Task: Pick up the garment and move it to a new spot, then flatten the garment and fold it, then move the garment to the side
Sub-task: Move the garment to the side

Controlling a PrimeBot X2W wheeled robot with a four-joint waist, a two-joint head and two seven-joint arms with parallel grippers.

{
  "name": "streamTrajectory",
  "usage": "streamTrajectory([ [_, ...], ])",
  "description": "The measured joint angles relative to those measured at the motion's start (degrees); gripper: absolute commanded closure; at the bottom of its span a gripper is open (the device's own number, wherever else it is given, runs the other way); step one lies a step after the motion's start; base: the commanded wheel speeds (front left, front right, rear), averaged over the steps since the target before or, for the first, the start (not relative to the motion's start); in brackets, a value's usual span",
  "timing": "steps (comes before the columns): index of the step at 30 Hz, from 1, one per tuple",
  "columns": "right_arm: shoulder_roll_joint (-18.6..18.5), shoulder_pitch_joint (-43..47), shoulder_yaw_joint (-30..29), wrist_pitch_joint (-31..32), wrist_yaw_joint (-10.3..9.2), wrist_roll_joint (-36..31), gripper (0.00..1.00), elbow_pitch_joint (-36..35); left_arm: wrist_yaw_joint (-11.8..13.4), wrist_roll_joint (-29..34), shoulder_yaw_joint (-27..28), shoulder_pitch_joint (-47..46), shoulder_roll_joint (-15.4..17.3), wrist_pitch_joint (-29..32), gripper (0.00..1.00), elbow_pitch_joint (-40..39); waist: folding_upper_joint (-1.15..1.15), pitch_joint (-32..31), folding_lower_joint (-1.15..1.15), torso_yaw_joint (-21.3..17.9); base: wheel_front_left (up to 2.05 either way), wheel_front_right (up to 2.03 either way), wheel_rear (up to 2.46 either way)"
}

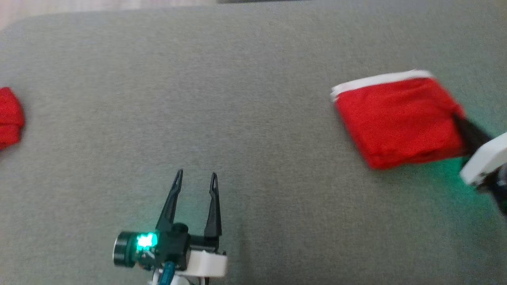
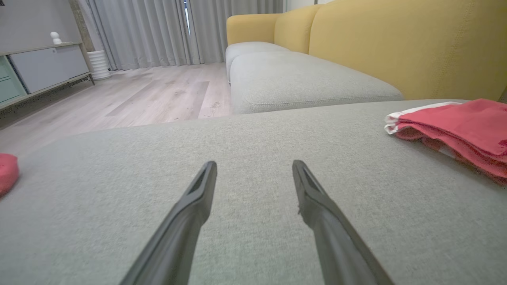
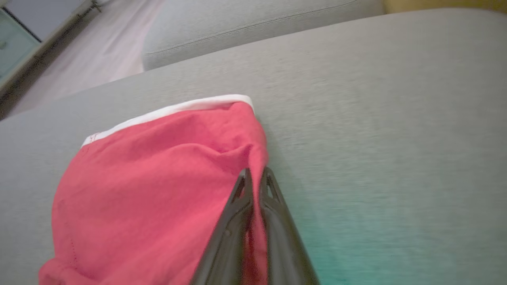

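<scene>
On the right side of the grey cushion (image 1: 253, 71), the folded red garment (image 1: 396, 118) is being kept lying flat, with white trim along its far edge. Its right-hand edge is being gripped by the right pincer (image 3: 255, 174) — jaws pressed together on a pinch of fabric. The left pincer (image 1: 197, 174) is being held open over bare cushion, well apart from the garment — nothing between its jaws. Another red cloth (image 1: 10, 114) is being seen at the cushion's far left.

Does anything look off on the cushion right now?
Nothing spilled or damaged. The folded garment puckers where the right gripper pinches its edge, jaws shut. Another red cloth lies far left on the cushion.
</scene>
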Motion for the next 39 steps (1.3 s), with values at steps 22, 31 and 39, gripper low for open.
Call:
streamTrajectory([
  [22, -12.28, -12.93, -10.55, -12.65, 0.00, -18.87, 0.00, 11.20, -3.04, 2.75, 1.20, -10.63, -0.11, 0.00, 0.00, 1.23, 0.00, 8.00, 0.00, -8.11, 0.00, 0.00, 0.00],
  [31, 6.45, -5.28, -10.66, -21.03, 0.00, -28.97, 0.00, 10.34, -3.02, 0.08, 1.19, -2.46, -0.11, 0.00, 0.00, 2.26, 0.00, -3.09, -0.01, -6.89, 0.00, 0.00, 0.00],
  [39, 15.85, 11.21, -8.53, -23.43, 0.00, -26.13, 0.00, -0.26, -2.34, -4.10, 2.24, 4.53, -0.10, 0.00, 0.00, -0.09, 0.00, -13.05, -0.03, -4.30, 0.00, 0.00, 0.00],
])
